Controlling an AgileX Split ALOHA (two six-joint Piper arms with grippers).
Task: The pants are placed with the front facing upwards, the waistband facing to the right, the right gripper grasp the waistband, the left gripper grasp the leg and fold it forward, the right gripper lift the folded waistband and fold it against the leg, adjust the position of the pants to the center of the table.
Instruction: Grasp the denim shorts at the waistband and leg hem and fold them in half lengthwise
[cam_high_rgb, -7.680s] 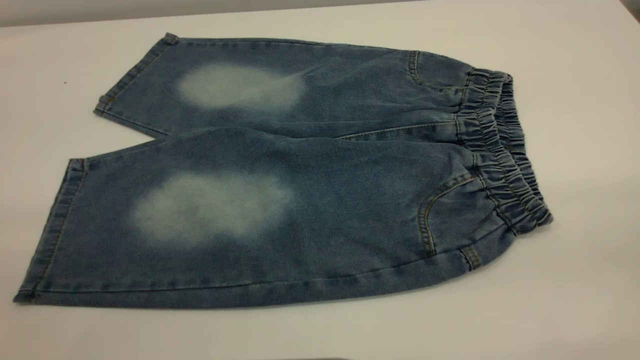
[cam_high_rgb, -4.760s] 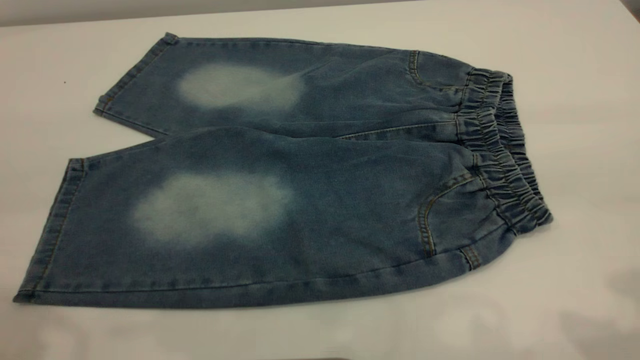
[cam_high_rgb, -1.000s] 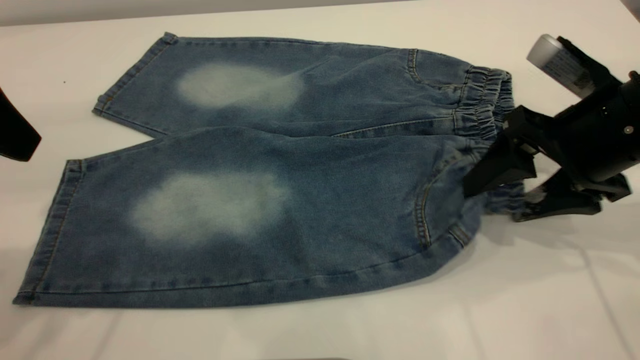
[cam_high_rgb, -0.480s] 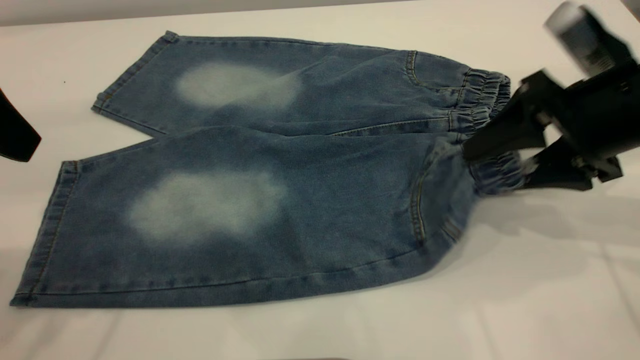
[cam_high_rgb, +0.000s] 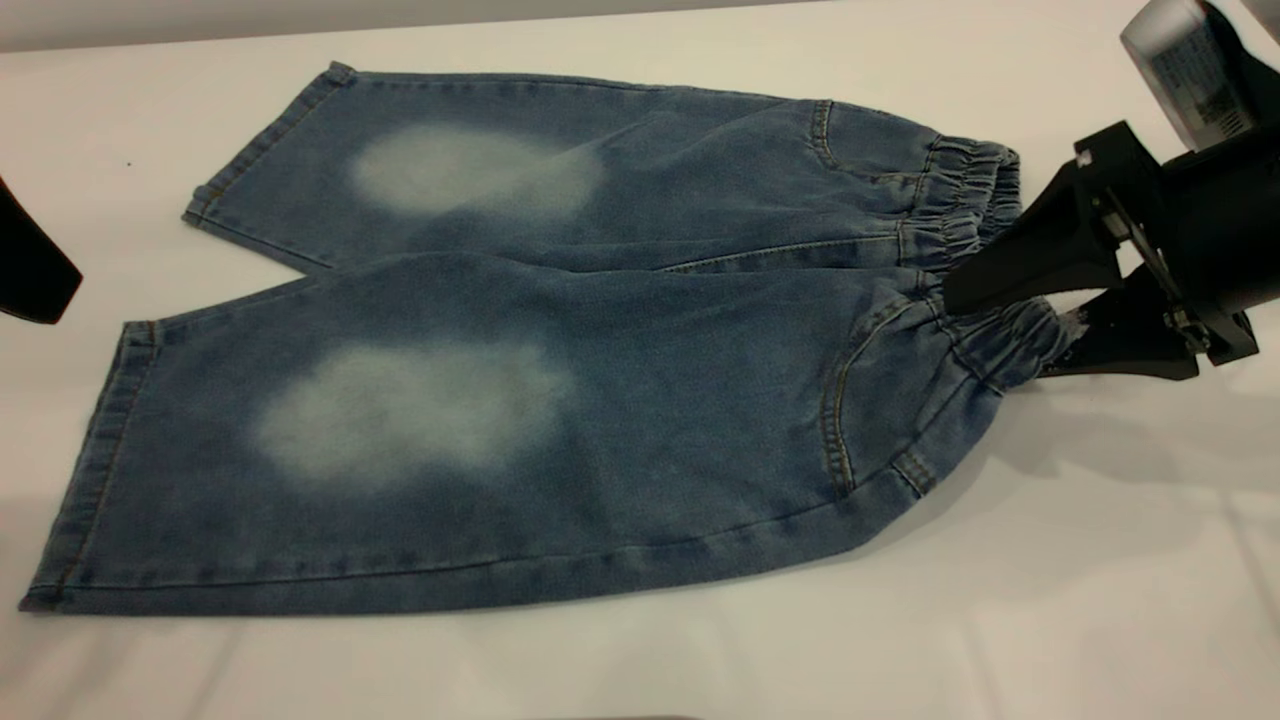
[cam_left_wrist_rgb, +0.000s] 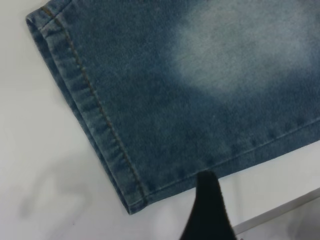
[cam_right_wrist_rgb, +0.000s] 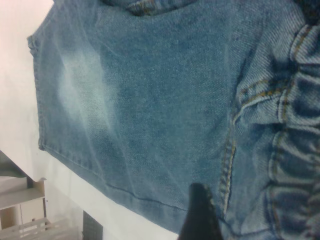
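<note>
The blue denim pants lie front up on the white table, legs to the left and waistband to the right. My right gripper is part open around the near part of the waistband and pushes it in, so the denim bunches there. In the right wrist view the gathered waistband and a pocket seam fill the frame beside one black finger. My left gripper hangs at the far left, beyond the leg hems. Its wrist view shows a hem corner just ahead of it.
The table's far edge runs along the top of the exterior view. In the left wrist view a table edge lies close to the hem corner. White shelving stands beyond the table in the right wrist view.
The right gripper, part open around the waistband, has come down and moved in to it, pushing in and bunching the near waistband end. The left gripper has moved down and across to the left edge.
</note>
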